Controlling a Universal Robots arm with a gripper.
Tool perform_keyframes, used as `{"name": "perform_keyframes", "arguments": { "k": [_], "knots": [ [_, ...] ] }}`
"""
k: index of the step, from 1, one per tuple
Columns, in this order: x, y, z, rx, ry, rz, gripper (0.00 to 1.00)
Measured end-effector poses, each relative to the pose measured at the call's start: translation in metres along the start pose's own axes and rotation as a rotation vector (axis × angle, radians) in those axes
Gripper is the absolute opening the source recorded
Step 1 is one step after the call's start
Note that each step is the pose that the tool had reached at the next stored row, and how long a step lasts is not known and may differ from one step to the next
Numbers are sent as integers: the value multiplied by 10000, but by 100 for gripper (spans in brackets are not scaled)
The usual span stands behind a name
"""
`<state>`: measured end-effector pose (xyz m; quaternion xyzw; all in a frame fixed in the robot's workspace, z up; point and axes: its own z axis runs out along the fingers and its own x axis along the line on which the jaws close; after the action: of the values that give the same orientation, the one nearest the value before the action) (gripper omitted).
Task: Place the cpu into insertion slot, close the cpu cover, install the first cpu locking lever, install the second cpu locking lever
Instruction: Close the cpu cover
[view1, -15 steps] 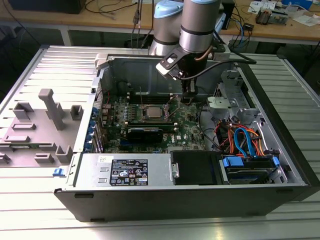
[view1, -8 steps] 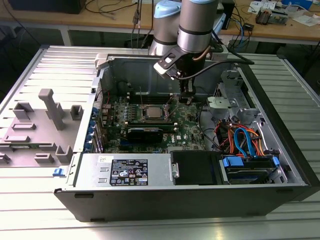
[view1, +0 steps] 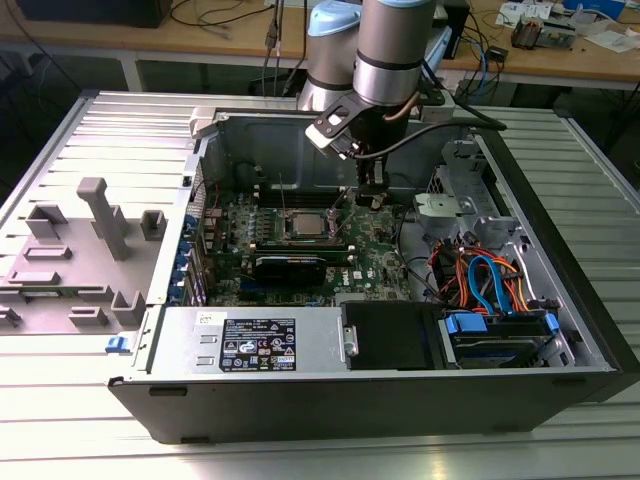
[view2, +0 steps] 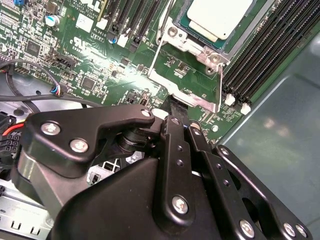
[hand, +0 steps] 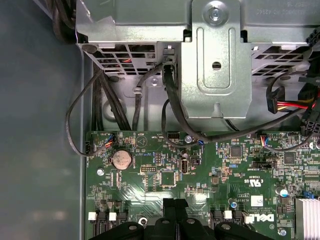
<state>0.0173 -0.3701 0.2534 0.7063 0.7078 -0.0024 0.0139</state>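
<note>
open steel pc case (view1: 330, 410) on a ribbed metal counter (view1: 80, 440), with a green motherboard (view2: 95, 65) lying flat inside. cpu (view2: 220, 17), a square with a pale silvery top, is seated in the insertion slot (view2: 179, 36), which has a metal rim around it. cpu cover (view2: 202, 99), a thin shiny windowed frame, stands open and the board shows through its cut-out. black pincer (view2: 176, 106) has its tips together at the cover's free edge; cannot tell if metal is pinched between them. in the exterior view the pincer is at 2 o'clock of the slot and the drive cage (view1: 447, 207) is at 3 o'clock, close by. long black memory slots (view2: 265, 55) run just beside the slot.
</note>
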Motion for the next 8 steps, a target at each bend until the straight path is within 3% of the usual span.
{"name": "perform_keyframes", "arguments": {
  "k": [8],
  "knots": [
    [0,-2,0,0,1,0,11]
  ]
}}
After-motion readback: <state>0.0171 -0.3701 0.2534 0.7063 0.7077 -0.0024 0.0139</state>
